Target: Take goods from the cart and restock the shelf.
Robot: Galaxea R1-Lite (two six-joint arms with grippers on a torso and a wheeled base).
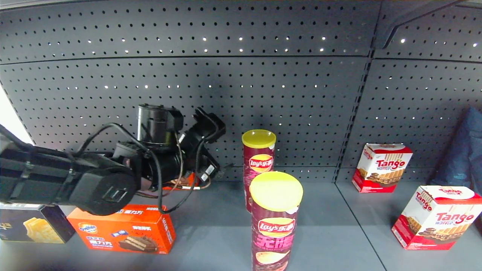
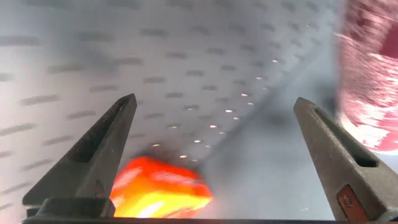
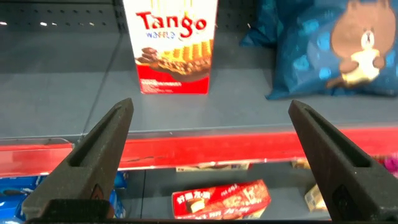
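My left gripper is over the back of the grey shelf, close to the pegboard wall, and stands open. Between its fingers in the left wrist view, where the left gripper holds nothing, an orange box lies at the shelf's back. The same orange box peeks out behind the arm. A maroon chip can stands just beside one finger. My right gripper is open and holds nothing in front of a shelf edge, facing a wafer box.
Two yellow-lidded chip cans stand mid-shelf. A second orange cake box and a black box lie front left. Two wafer boxes and a blue bag are right. A red box lies on a lower shelf.
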